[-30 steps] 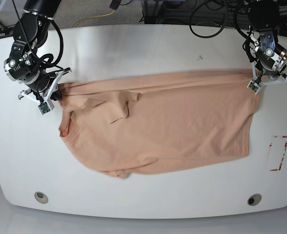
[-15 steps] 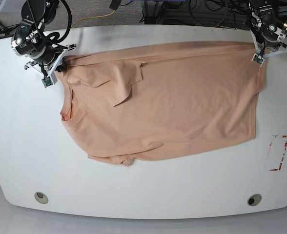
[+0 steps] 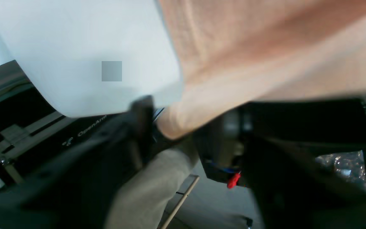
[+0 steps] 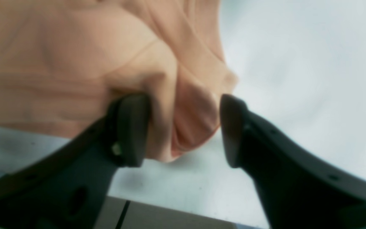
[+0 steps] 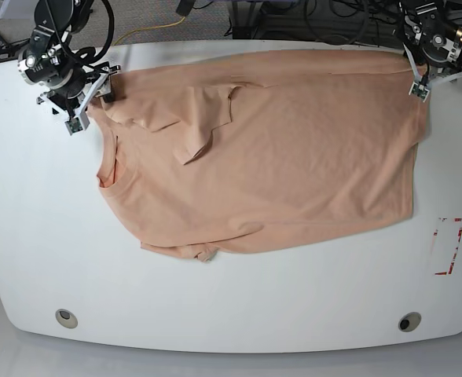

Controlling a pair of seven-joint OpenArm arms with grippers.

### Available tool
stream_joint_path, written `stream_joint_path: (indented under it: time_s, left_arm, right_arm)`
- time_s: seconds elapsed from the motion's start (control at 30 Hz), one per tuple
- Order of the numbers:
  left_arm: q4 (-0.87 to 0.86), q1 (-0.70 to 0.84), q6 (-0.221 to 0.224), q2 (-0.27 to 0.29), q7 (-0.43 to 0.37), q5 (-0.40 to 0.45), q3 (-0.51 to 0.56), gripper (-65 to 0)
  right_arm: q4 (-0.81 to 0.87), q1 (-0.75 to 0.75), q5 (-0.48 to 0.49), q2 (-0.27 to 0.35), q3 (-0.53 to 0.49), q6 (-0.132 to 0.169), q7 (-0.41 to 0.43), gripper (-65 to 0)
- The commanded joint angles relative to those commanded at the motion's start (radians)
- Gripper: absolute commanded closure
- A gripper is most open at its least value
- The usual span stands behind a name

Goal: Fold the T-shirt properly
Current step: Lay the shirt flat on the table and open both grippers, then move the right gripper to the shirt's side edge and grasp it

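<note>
Plain peach-pink short-sleeved cloth T-shirt [image 5: 278, 149] lies spread over the far half of the white table [image 5: 231, 306], its top edge along the far edge. Right gripper [image 4: 183, 127], at the far left corner, stands parted, bunched cloth between its fingers, one finger touching. Left gripper [image 5: 421, 78], far right corner: hem at its tip, grip blurred, cannot tell.
</note>
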Motion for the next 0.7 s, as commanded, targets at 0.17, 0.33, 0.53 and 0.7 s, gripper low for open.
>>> stream_joint_path:
  time_s: [0.17,0.33,0.53,0.7]
  left_arm:
    - [0.002,-0.026,0.000,-0.002,0.000,-0.002,0.000,-31.7]
    - [0.002,-0.097,0.000,0.002,0.000,-0.002,-0.032,-30.7]
    - [0.000,-0.130,0.000,-0.002,0.000,-0.002,-0.031,-30.7]
    - [-0.002,-0.170,0.000,-0.003,0.000,0.000,-0.034,-30.7]
  right_arm:
    - [-0.003,0.061,0.000,-0.003,0.000,0.000,0.000,-42.2]
    - [-0.044,0.186,-0.009,-0.035,-0.002,0.000,-0.021,-42.3]
    - [-0.137,0.330,-0.011,-0.018,-0.002,0.000,-0.104,-42.3]
    - [-0.301,0.499,-0.009,-0.014,-0.002,0.000,-0.103,-41.7]
